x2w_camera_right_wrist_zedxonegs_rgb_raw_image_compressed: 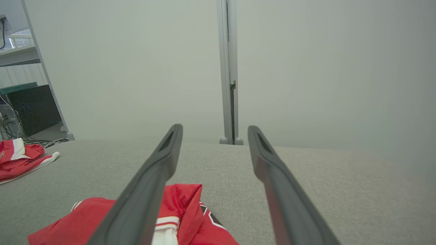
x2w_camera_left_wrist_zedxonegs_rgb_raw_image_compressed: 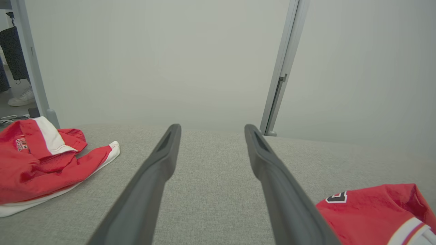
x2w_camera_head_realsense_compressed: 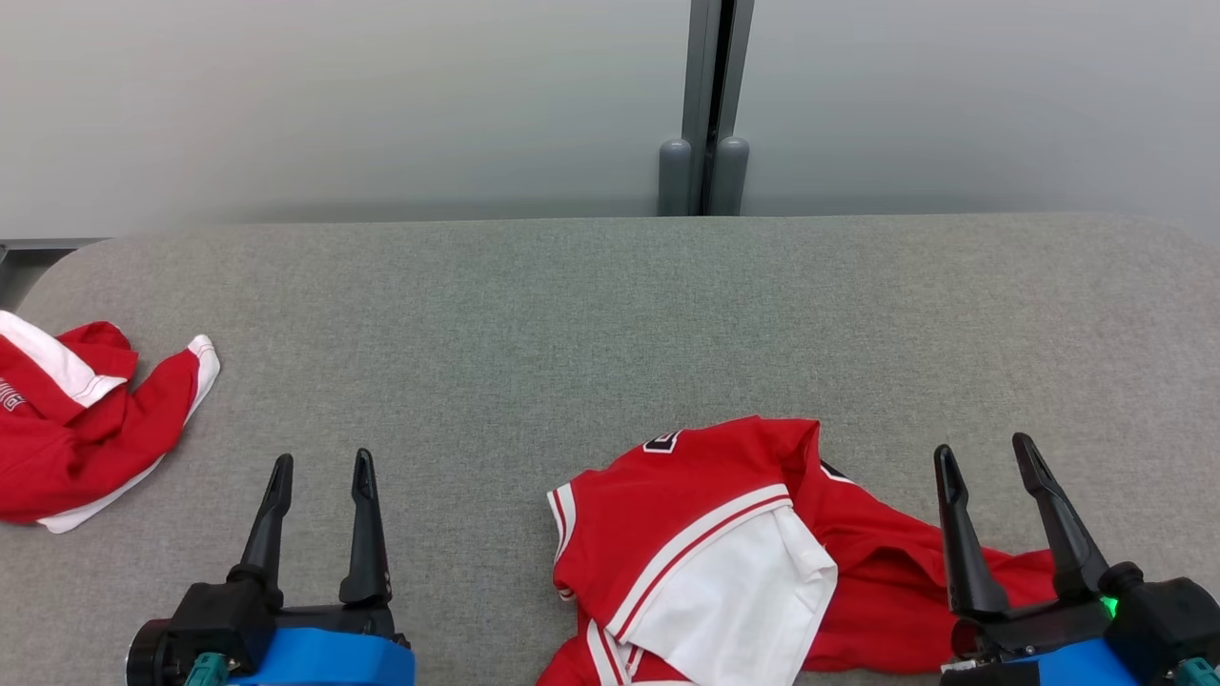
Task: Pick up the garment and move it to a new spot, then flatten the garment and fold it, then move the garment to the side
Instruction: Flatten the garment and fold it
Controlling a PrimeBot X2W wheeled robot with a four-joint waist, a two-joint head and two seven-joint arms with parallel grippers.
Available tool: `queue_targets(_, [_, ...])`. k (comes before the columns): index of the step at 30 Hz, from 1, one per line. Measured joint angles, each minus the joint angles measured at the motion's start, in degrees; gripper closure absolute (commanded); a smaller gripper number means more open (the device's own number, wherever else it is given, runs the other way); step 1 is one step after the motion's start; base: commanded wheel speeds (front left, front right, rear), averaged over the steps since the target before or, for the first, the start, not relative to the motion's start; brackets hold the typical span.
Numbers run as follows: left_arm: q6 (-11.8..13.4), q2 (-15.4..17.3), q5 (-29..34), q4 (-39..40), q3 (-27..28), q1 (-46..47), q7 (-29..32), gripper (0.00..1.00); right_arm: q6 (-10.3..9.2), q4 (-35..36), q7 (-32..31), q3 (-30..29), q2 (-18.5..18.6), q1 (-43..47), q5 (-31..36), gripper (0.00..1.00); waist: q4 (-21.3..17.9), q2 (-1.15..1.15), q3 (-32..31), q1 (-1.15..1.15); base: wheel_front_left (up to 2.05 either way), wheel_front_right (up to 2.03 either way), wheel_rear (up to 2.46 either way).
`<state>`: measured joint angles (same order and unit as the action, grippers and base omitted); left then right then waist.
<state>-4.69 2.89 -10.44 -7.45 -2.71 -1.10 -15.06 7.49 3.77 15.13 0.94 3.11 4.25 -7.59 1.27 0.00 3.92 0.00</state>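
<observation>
A crumpled red and white jersey [x2w_camera_head_realsense_compressed: 705,543] is seen lying on the grey fabric-covered table [x2w_camera_head_realsense_compressed: 572,314], at the near edge and right of centre. Its long axis is laid roughly left to right. A white-striped hem is turned to the left, and a plain red tail is trailed off to the right. A white panel is folded over the middle, and a small black and white patch is shown at the far edge. In the left wrist view the jersey [x2w_camera_left_wrist_zedxonegs_rgb_raw_image_compressed: 371,211] appears at the lower right. In the right wrist view it [x2w_camera_right_wrist_zedxonegs_rgb_raw_image_compressed: 185,197] is seen below and between the fingers.

The right end effector [x2w_camera_head_realsense_compressed: 982,453] is held low at the near right, over the red tail. Its two dark fingers are spread well apart, pointed away across the table and leaned slightly to the left. Nothing is gripped between them [x2w_camera_right_wrist_zedxonegs_rgb_raw_image_compressed: 214,127]. Whether the cloth beneath is touched cannot be told.

The left end effector [x2w_camera_head_realsense_compressed: 322,462] is held at the near left above bare table, well apart from the jersey. Its fingers are likewise parted [x2w_camera_left_wrist_zedxonegs_rgb_raw_image_compressed: 212,127] and pointed to the far side, and nothing is held.

A second red garment [x2w_camera_head_realsense_compressed: 76,429] with white trim is bunched at the table's left edge. A grey post [x2w_camera_head_realsense_compressed: 705,105] is set between pale wall panels behind the table.
</observation>
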Motion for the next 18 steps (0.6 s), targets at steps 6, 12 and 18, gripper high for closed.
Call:
queue_targets(6, [-1.1,0.6,2.6,-1.2,-1.7,0.0,0.0,0.00,-0.01,-2.9,0.0,-0.2,-0.2,0.4,1.0,0.00,-0.1,0.00,-0.2,0.00,0.00,0.00,0.00])
queue_targets(12, [-2.4,3.0,6.0,-4.8,-9.5,0.1,0.0,0.00,-0.01,-5.6,0.0,-0.7,-0.2,0.4,1.2,0.00,0.1,0.01,-0.2,0.00,0.00,0.00,0.00])
queue_targets(18, [-2.7,6.7,6.8,-9.3,-18.5,1.2,0.0,0.00,0.00,-6.2,0.0,-0.6,-0.2,0.1,1.2,0.00,-0.2,0.01,0.5,0.00,0.00,0.00,0.00])
